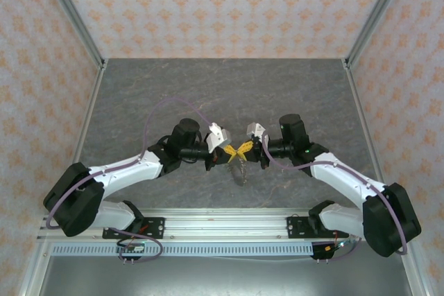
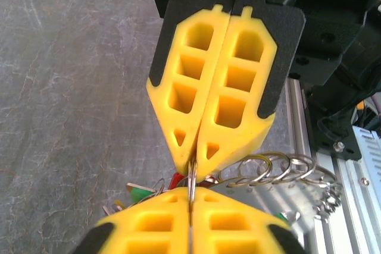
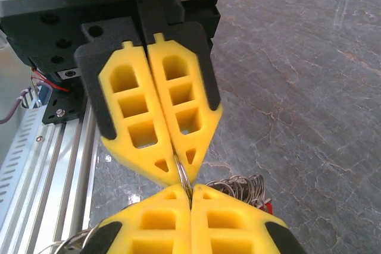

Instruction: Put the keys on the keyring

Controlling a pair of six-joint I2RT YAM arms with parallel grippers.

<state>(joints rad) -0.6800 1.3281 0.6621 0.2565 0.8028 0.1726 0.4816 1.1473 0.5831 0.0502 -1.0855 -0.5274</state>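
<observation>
Yellow-fingered and pressed together, the left claw (image 2: pixel 190 194) meets its partner tip to tip above the grey tabletop (image 1: pixel 208 95), near its middle. Seen from the left wrist, its two fingers lie flush and are clamped on a thin metal wire that we take for the keyring (image 2: pixel 191 181). Just left of that wire, under the tips, a green key (image 2: pixel 141 193) and a red key (image 2: pixel 177 179) peek out. To the right, a chain of rings (image 2: pixel 280 168) fans out beside a flat silver piece. From above, the bunch hangs below the two claws. We cannot tell whether it touches the tabletop, or whether any key is already threaded on the held wire.

The right claw (image 3: pixel 190 190) is closed too, pinching the same keyring from the opposite side, so the wire runs straight from one pair of tips into the other.

We judge the step in hand to be steadying the keyring so that a key can be fed on. Both grips sit at the very tips on round, slippery wire, so we should avoid pulling the claws apart or twisting them against each other. Either could spin the keyring out. When one claw has to let go to fetch a key, we should loosen only that one, slowly. The other should stay firm and level, so the hanging bunch does not swing.
</observation>
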